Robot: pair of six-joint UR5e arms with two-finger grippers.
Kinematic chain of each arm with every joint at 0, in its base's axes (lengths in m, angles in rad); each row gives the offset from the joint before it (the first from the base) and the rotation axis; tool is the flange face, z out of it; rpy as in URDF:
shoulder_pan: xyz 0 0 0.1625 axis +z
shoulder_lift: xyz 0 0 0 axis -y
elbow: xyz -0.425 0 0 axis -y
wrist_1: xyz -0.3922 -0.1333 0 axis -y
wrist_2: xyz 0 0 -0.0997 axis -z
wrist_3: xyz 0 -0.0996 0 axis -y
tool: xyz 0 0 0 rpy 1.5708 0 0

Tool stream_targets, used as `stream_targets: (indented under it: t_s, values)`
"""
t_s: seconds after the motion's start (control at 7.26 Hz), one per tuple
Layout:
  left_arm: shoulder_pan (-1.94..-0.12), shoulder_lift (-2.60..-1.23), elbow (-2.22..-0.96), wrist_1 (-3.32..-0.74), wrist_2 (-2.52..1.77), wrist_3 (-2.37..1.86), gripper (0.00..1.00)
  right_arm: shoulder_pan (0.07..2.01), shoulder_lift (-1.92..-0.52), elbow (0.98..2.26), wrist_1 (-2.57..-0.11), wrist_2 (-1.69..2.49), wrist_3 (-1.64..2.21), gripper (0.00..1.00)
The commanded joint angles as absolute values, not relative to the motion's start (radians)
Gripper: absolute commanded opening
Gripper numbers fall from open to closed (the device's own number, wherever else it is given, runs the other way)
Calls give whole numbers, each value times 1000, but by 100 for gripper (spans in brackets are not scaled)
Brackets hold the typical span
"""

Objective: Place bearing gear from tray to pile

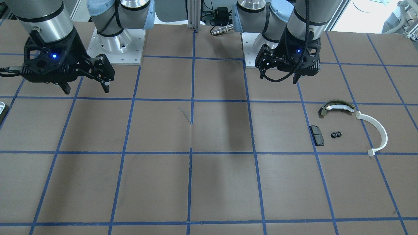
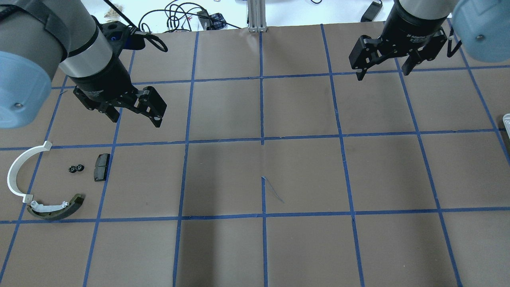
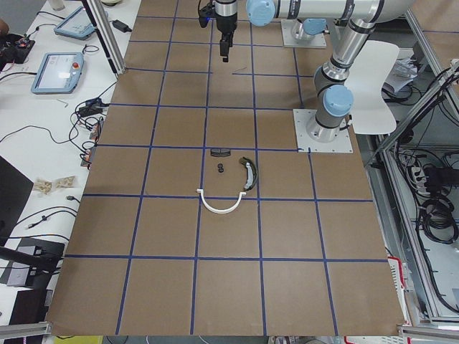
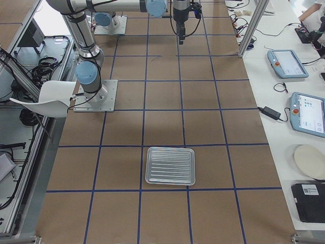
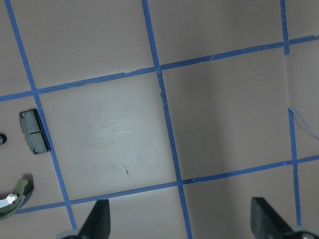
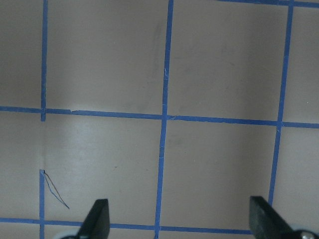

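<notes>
The bearing gear [image 2: 75, 168], a small black pair of toothed rings, lies on the table inside the pile, between a white half-ring strip [image 2: 16, 171], an olive-and-white curved shoe [image 2: 55, 209] and a black rectangular pad [image 2: 101, 167]. It also shows in the front view [image 1: 336, 134]. My left gripper [image 2: 135, 119] hangs open and empty above the table, to the right of the pile. My right gripper [image 2: 383, 74] is open and empty at the far right. The silver tray [image 4: 170, 165] is empty.
The brown table is marked by blue tape lines [image 2: 261, 139]. The tray's edge shows at the right border of the overhead view [image 2: 507, 119]. Cables and devices lie beyond the table's far edge [image 2: 179, 16]. The arm bases [image 1: 114, 45] stand at the robot's side.
</notes>
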State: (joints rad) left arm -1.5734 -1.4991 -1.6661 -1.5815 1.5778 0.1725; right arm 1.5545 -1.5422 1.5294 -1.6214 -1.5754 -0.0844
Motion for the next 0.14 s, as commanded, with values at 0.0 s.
stream_targets:
  t_s: [0.0]
  values:
    - [-1572,-1488,-1670,-1580,1578,172,100,1554,-1543,1529,-1621,-1575,-84,100]
